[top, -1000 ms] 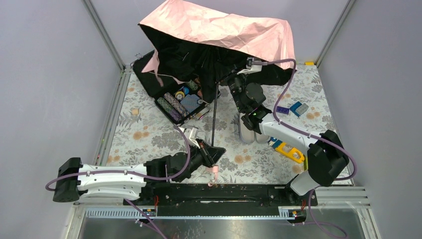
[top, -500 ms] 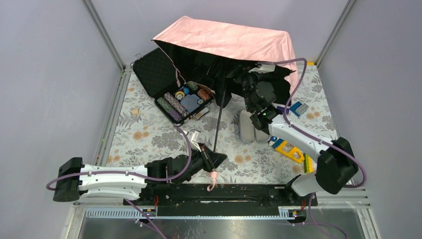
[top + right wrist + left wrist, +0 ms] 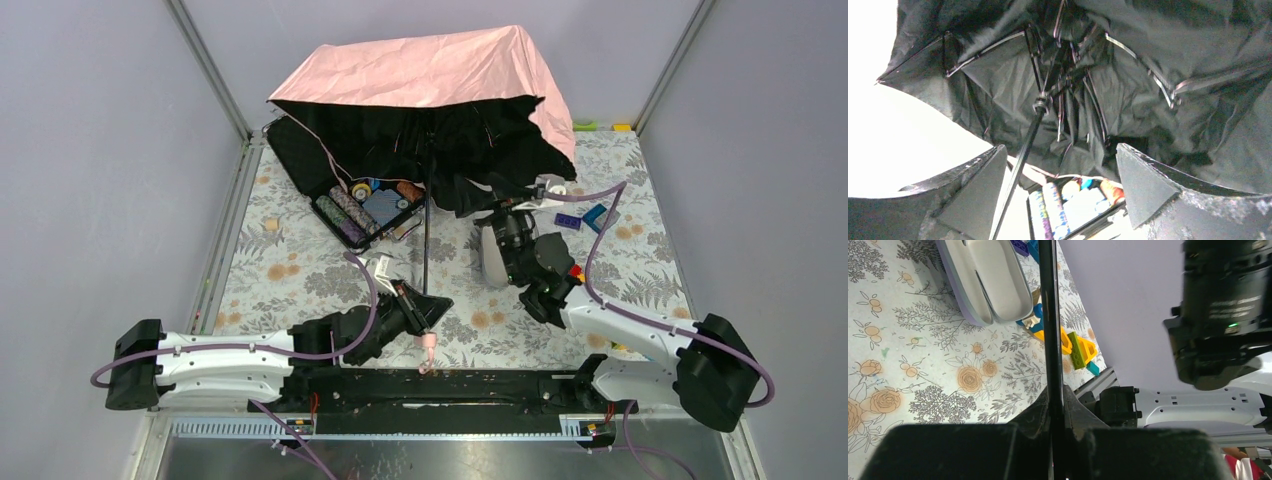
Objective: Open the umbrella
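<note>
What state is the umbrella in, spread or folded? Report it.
Spread, but slack: the umbrella has its pink canopy fanned over the shaft, ribs out yet fabric sagging. Whether it has locked, cannot tell.

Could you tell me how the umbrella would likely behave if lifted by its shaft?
Probably top-heavy and apt to tip: the umbrella spreads wide, far from the left pincer, shut low on its thin shaft. The creased fabric looks floppy, likely to sway.
</note>
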